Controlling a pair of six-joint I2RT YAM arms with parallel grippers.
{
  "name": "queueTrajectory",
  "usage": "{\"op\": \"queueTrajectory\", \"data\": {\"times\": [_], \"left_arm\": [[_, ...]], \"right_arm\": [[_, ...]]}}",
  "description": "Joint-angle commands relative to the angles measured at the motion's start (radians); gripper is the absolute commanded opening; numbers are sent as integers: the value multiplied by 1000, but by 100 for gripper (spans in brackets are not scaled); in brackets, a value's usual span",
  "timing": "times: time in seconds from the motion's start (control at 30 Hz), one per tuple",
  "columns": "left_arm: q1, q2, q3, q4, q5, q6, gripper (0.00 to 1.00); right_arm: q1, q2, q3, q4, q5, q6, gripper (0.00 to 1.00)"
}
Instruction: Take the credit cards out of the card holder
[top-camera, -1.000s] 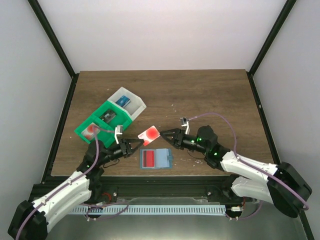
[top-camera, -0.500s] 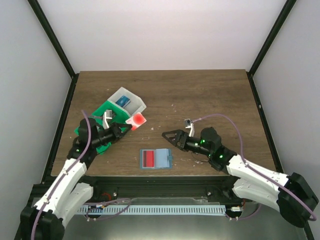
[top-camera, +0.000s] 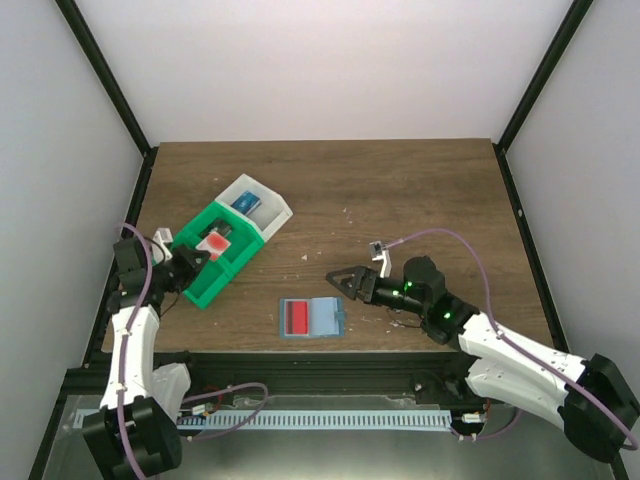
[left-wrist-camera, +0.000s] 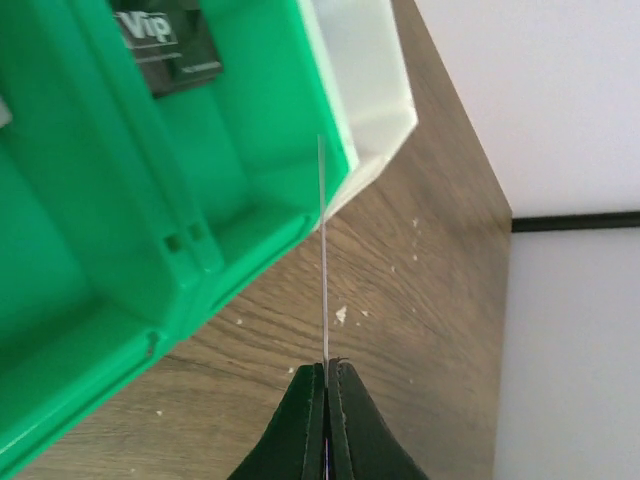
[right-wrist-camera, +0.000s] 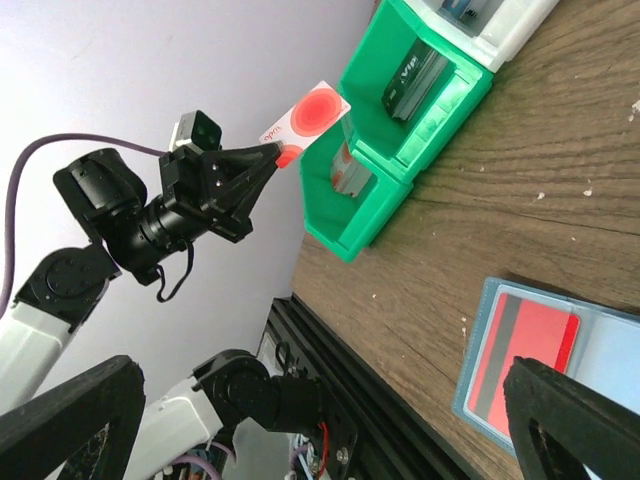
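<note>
Top external view: left gripper (top-camera: 200, 253) closed on a thin white credit card with a red round spot (top-camera: 215, 243), held above the green-and-white plastic compartment tray (top-camera: 205, 288) at the left of the brown wooden table (top-camera: 420, 190).
Card holder: flat blue-teal bifold wallet (top-camera: 325, 318) lies open near the front edge, well apart from the tray, a red-faced card (top-camera: 296, 318) in its left pocket.
Right gripper (top-camera: 338, 279): jaws spread, empty, near the wallet's far right corner.
Step in hand: likely dropping the held card in the tray; lower it, centre it over one compartment, then part the fingers.
Left wrist view: only here the card (left-wrist-camera: 323, 250) is edge-on, upright, about over the green rim (left-wrist-camera: 315, 90), where it could catch.
Right wrist view: the card's printed face (right-wrist-camera: 312, 112) and the dark stripe on the wallet's card (right-wrist-camera: 520, 352) show.
</note>
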Motion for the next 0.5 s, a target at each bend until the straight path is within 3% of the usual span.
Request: {"op": "queueTrajectory", "data": {"times": [0.0,0.1,0.27,0.47], "left_arm": [[37,-8,32,-62,-54,48,0],[58,-12,39,-88,-147,58,0],[128,14,16,-80,-74,32,0],[155,7,37,-111,-157,24,0]], "right_arm": [[-5,-15,32,-68,-21,-67,100],[-5,-12,46,-95,-24,-92,100],[-5,-11,46,-99,-24,-107,100],[-4,5,46,-96,-37,-117,100]]}}
